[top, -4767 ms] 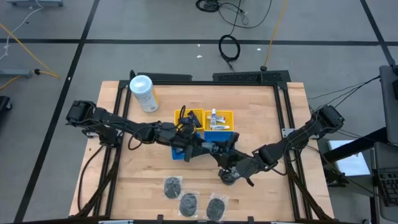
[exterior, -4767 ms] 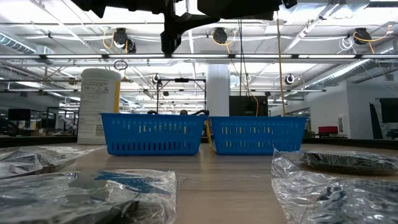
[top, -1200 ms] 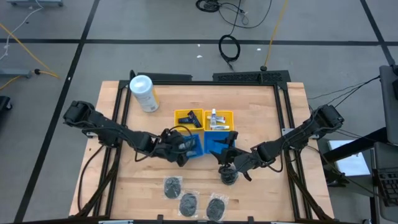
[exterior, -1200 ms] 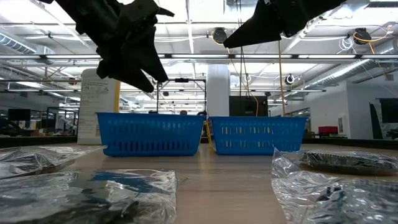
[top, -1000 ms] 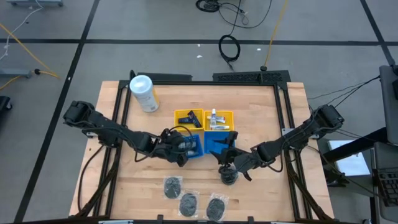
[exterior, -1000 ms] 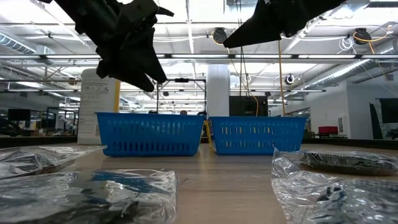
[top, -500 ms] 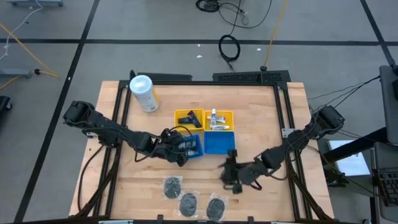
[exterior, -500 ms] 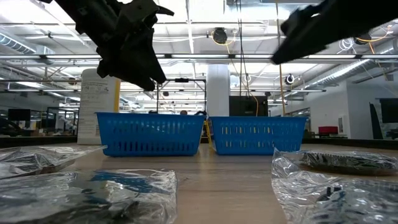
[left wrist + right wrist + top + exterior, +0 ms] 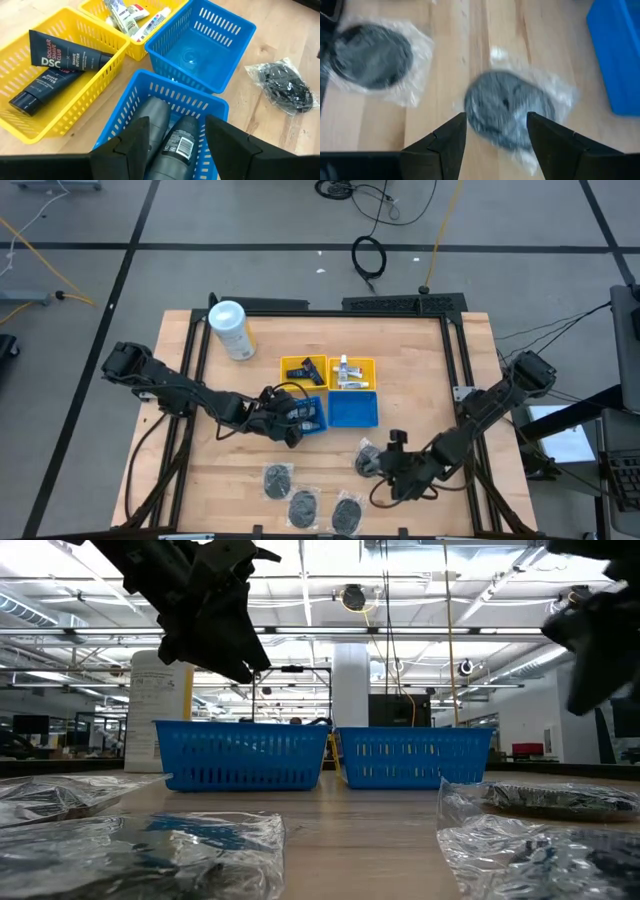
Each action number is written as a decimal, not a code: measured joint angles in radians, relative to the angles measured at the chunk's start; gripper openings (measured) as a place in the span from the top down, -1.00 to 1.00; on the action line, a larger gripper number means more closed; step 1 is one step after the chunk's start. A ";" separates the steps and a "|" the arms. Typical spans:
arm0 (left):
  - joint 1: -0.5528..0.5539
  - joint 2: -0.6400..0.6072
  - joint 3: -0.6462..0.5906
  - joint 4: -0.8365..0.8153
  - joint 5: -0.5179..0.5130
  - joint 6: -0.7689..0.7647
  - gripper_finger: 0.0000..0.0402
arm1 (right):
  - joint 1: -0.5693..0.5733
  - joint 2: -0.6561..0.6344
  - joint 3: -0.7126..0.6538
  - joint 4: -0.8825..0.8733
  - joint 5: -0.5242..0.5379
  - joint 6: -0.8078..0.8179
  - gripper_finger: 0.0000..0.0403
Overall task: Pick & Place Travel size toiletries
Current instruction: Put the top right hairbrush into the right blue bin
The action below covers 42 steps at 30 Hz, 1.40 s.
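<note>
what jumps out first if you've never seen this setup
Four small baskets sit clustered mid-table, two yellow behind two blue; the left gripper hangs open over the left blue basket, which holds two dark tubes. Near the table's front edge the right gripper hovers open above a clear-wrapped grey round piece, with three more beside it. A white canister stands at the back left corner.

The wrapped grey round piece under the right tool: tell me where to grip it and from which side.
Come straight down with the right tool, which is open. The wrapped grey round piece lies flat on the table, so pinch across the disc or its loose clear wrap at the edge, probably.
</note>
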 joint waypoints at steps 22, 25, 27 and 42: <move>0.000 0.000 0.000 0.003 0.000 -0.001 0.07 | 0.002 -0.001 -0.231 0.114 -0.025 0.265 0.06; 0.000 0.000 0.000 0.003 0.000 -0.001 0.07 | -0.002 -0.004 -0.259 0.131 -0.019 0.269 0.07; 0.000 0.000 0.000 0.003 0.000 -0.001 0.07 | -0.003 -0.005 -0.281 0.173 -0.016 0.258 0.07; 0.000 0.000 0.000 0.004 -0.003 -0.001 0.07 | -0.006 -0.001 -0.306 0.282 -0.014 0.129 0.16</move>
